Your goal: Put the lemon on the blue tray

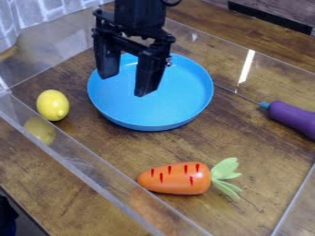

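Your pincer (128, 76) hangs pointing down with its 2 fingers spread wide and nothing between them, poised over the left part of the blue tray (185, 109). The lemon (52, 104) lies on the wooden table (87, 198) to the lower left of the pincer, just off the tray's left rim and apart from it. Well away to the pincer's lower right lies a carrot (185, 178), and far to its right an eggplant (296, 117).
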You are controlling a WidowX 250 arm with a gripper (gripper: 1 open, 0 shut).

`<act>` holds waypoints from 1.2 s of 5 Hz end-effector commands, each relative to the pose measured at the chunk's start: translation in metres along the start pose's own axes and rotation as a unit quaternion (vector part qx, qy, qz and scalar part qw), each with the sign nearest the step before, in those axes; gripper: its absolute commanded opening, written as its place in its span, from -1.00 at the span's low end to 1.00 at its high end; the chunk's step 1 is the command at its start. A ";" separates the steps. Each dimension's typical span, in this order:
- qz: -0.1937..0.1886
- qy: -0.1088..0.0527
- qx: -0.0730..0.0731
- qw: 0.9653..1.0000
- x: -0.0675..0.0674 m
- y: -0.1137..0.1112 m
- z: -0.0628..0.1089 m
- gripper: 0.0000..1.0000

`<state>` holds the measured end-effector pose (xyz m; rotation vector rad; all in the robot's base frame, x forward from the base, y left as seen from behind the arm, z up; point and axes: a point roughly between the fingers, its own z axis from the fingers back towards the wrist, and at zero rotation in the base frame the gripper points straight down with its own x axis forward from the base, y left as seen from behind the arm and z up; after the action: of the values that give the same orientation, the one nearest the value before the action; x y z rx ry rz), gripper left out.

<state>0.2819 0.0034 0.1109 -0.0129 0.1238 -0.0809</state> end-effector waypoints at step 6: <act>-0.054 0.010 0.003 0.998 -0.004 0.027 -0.017 1.00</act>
<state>0.2751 0.0258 0.0872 -0.0183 0.1701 -0.1978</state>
